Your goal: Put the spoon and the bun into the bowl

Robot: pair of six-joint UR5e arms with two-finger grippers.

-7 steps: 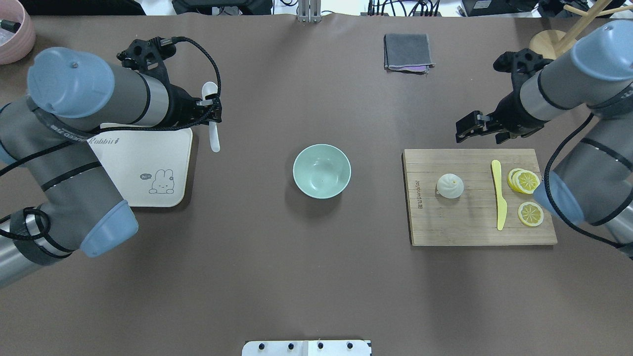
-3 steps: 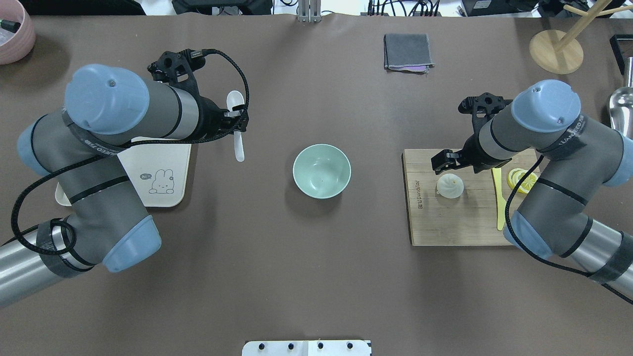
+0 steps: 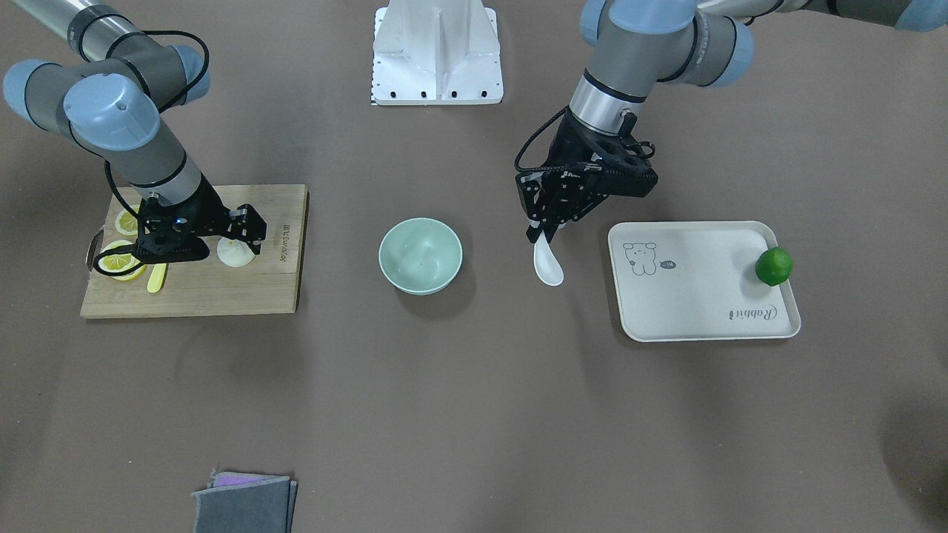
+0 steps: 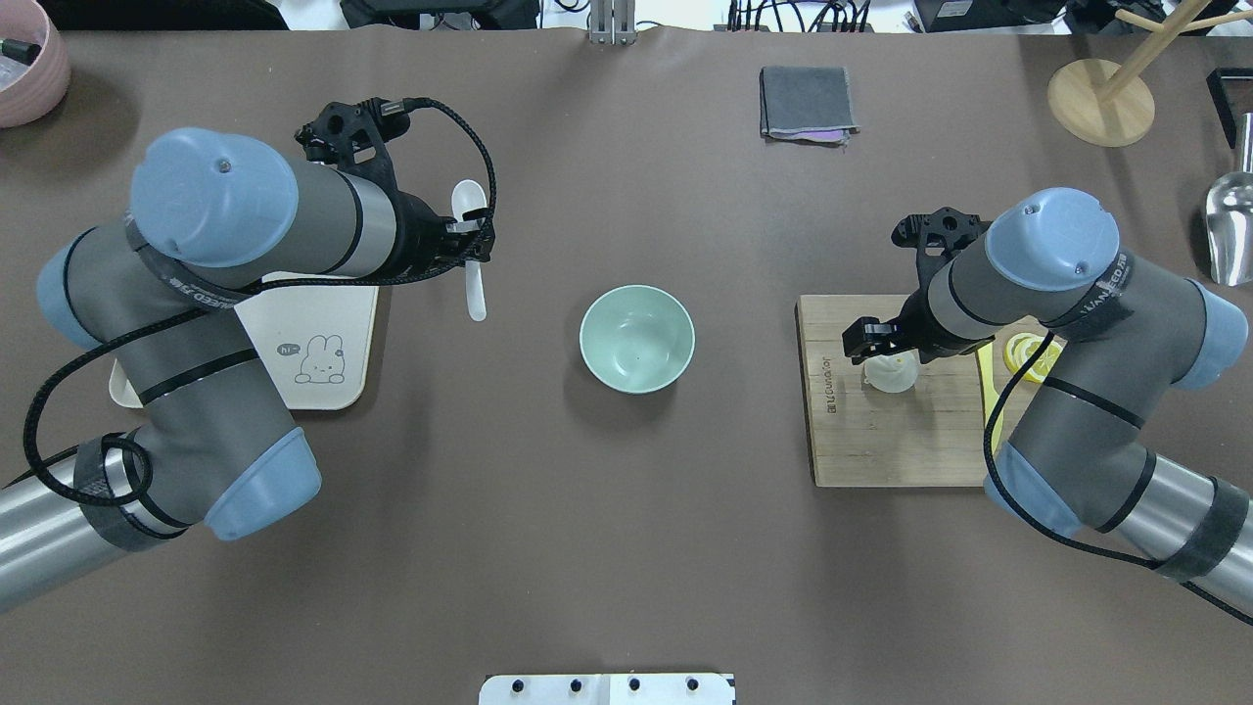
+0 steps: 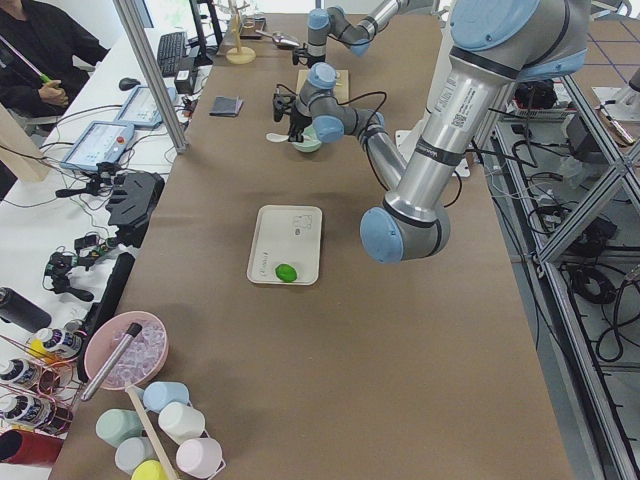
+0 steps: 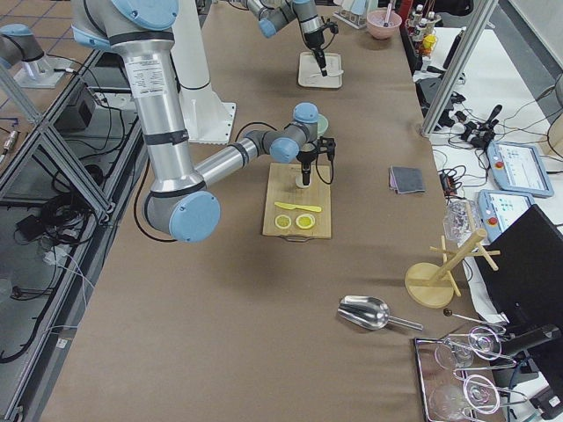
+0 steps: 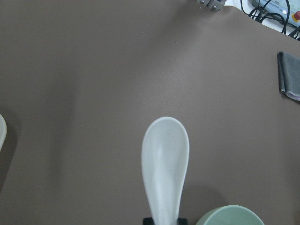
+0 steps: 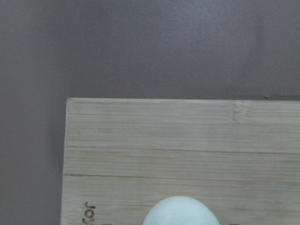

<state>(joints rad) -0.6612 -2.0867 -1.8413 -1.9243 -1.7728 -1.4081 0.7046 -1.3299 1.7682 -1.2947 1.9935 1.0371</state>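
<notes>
Holds spoon (image 4: pixel 468 201) mid-handle in clamped left gripper (image 4: pixel 472 245), long axis fore-aft, left of bowl (image 4: pixel 585 339); poises right gripper (image 4: pixel 886 354), jaws apart, over bun (image 4: pixel 893 376).

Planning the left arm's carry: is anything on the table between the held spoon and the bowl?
Nothing. The overhead view shows only bare brown table between the spoon in the left gripper and the bowl.

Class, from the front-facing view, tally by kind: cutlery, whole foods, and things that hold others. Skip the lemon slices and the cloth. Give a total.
Cutlery: 2, spoon, yellow knife
Whole foods: 2, bun, lime
Holders: 3, bowl, tray, wooden board
Total: 7
</notes>
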